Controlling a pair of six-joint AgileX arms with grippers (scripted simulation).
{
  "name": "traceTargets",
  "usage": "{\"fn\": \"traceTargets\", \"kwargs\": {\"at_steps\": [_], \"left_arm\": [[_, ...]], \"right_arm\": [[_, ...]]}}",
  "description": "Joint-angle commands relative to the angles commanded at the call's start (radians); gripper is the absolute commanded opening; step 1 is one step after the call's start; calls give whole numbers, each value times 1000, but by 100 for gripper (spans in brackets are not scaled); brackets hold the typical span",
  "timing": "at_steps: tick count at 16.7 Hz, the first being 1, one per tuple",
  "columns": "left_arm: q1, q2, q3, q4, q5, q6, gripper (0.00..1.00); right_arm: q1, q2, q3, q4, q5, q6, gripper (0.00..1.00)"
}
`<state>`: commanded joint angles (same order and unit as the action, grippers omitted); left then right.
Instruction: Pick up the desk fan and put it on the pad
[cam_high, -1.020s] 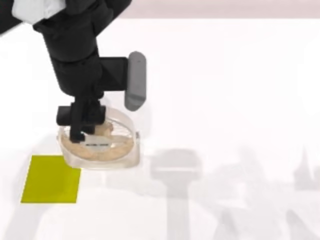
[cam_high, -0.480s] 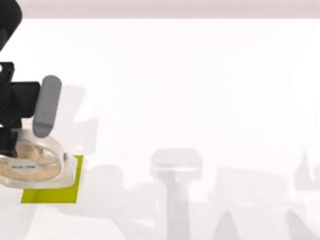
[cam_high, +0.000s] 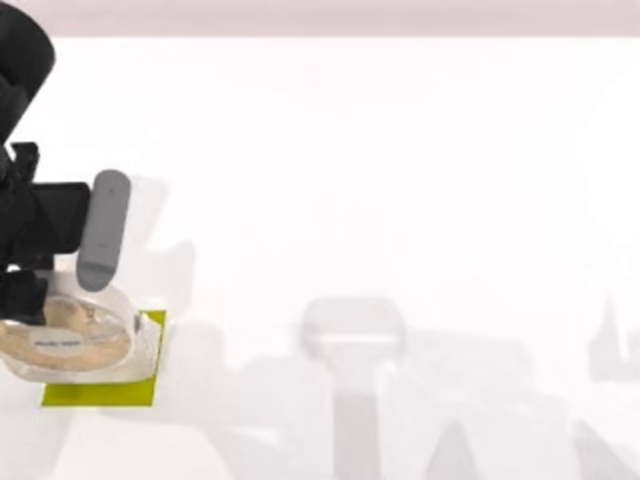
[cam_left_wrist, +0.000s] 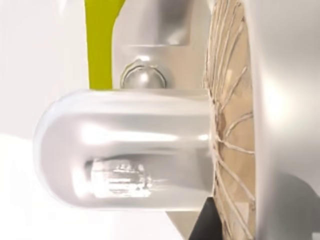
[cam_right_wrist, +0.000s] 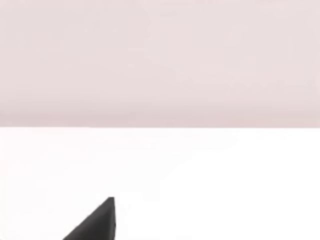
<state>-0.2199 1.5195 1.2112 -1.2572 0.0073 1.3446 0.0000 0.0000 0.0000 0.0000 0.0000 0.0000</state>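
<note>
The white table (cam_high: 400, 180) carries the pad (cam_high: 100, 392), which lies flat at its near left corner area. The desk fan (cam_high: 70, 340) sits over the pad, covering most of it and overhanging the pad's left and far edges; whether it touches the pad cannot be told.

We find no text, brand, number or sign that can be read in any view. The only marking we see is the small dark centre label (cam_high: 60, 342) on the desk fan (cam_high: 75, 340), which lies near the table's left edge; its characters are too small and blurred for us to make out. The left wrist view, close on the fan, shows no lettering either.
</note>
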Motion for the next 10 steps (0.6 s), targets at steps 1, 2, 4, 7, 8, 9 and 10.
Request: {"fn": "traceTargets", "kwargs": {"at_steps": [1, 2, 4, 7, 8, 9, 10], "left_arm": [[0, 3, -20, 24, 0, 1, 0], [0, 5, -33, 38, 0, 3, 0], [1, 6, -36, 41, 0, 3, 0], [1, 6, -36, 41, 0, 3, 8], [1, 6, -36, 41, 0, 3, 15], [1, 6, -36, 41, 0, 3, 23], [1, 6, -36, 41, 0, 3, 30]], "right_arm": [[0, 0, 0, 0, 0, 0, 100], [0, 0, 0, 0, 0, 0, 100], [0, 0, 0, 0, 0, 0, 100], [0, 0, 0, 0, 0, 0, 100], [0, 0, 0, 0, 0, 0, 100], [0, 0, 0, 0, 0, 0, 100], [0, 0, 0, 0, 0, 0, 100]]}}
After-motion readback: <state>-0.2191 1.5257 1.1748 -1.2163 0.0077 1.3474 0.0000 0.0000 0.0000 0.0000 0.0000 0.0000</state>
